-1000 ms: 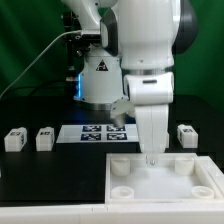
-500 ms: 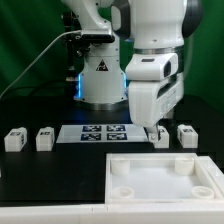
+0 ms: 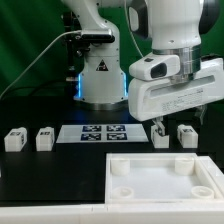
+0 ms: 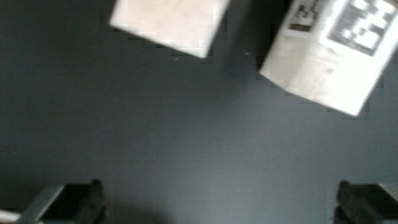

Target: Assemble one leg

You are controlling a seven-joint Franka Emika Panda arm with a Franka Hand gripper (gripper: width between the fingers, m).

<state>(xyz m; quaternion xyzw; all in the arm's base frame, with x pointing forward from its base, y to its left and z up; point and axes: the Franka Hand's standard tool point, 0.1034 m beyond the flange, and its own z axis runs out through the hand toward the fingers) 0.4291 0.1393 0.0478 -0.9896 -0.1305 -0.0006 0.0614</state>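
Observation:
Four small white legs stand on the black table: two at the exterior view's left (image 3: 14,140) (image 3: 44,138) and two at its right (image 3: 160,135) (image 3: 186,134). My gripper (image 3: 178,120) hangs just above the two right legs, open wide and empty. In the wrist view the gripper (image 4: 222,203) shows dark fingertips (image 4: 71,200) far apart with bare table between them. Beyond them lie one leg with a tag (image 4: 338,50) and another leg (image 4: 169,25). The large white tray-like top (image 3: 165,180) lies in front.
The marker board (image 3: 100,133) lies flat between the left and right pairs of legs. The robot's base (image 3: 97,75) stands behind it. A cable runs down at the back left.
My gripper has risen from over the tray-like top, moved back and toward the exterior view's right, and turned. It now hangs over the two right legs.

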